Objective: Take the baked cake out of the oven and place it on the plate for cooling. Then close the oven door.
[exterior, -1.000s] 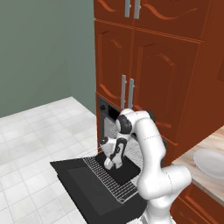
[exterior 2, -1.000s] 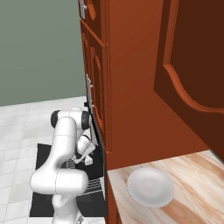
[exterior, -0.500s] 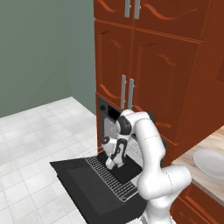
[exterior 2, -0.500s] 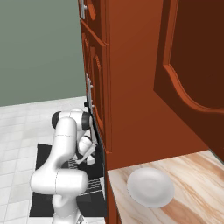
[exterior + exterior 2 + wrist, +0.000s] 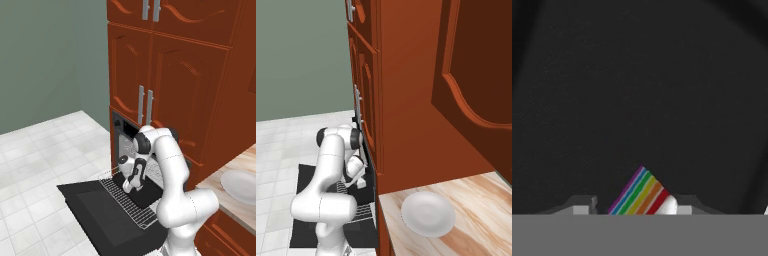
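Hand (image 5: 129, 187) sits low at centre of the left base view, down over the black tray (image 5: 145, 192) on the pulled-out wire rack (image 5: 131, 207). From the hand view the baked cake (image 5: 643, 196), a small wedge with rainbow stripes on its face, stands at the bottom centre between the two finger tips (image 5: 582, 206), which flank it closely; whether they already pinch it I cannot tell.

To do this grab well, I'd say the fingers should finish closing squarely on the wedge's sides, gently, then lift straight up clear of the rack before swinging away.

Nearest in the left base view, the oven door (image 5: 102, 215) lies flat open at lower left. Beyond it the oven (image 5: 125, 135) is set in red-brown cabinets. The plate (image 5: 427, 214) waits on the desk (image 5: 476, 200) at lower right of the right base view, well apart from the cake.

The arm hides the cake in both base views, and the wedge's lower part is cut off in the hand view.
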You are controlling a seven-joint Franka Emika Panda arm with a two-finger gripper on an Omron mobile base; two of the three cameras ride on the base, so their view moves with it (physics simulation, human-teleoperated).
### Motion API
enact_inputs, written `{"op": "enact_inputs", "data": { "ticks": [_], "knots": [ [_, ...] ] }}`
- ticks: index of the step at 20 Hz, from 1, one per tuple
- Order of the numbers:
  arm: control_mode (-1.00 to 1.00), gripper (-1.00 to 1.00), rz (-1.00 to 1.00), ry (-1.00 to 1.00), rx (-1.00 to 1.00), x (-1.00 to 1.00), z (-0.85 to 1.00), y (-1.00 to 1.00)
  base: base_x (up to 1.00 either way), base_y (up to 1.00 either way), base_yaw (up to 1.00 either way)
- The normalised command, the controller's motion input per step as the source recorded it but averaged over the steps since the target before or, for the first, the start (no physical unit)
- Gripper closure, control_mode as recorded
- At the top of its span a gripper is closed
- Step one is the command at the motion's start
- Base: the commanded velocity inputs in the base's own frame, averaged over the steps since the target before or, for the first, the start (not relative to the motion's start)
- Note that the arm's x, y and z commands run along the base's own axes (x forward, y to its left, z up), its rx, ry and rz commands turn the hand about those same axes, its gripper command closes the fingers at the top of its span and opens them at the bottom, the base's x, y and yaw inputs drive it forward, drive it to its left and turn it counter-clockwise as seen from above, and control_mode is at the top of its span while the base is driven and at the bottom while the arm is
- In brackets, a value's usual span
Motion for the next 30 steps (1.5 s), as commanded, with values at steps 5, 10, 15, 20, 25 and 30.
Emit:
{"op": "enact_inputs", "data": {
  "ticks": [5, 10, 15, 20, 25, 30],
  "knots": [
    [-1.00, 1.00, 0.03, 0.01, 0.01, -0.13, -0.21, 0.02, 0.00, 0.00, 0.00],
    [-1.00, 1.00, 0.03, 0.00, 0.00, -0.13, -0.18, 0.06, 0.00, 0.00, 0.00],
    [-1.00, 1.00, 0.03, 0.00, 0.00, -0.10, -0.12, 0.07, 0.00, 0.00, 0.00],
    [-1.00, 1.00, 0.01, 0.00, 0.00, -0.04, -0.02, 0.23, 0.00, 0.00, 0.00],
    [-1.00, 1.00, 0.00, 0.00, 0.00, 0.00, 0.06, 0.22, 0.00, 0.00, 0.00],
    [-1.00, 1.00, 0.00, 0.00, 0.00, 0.00, 0.18, 0.12, 0.00, 0.00, 0.00]
  ]
}}
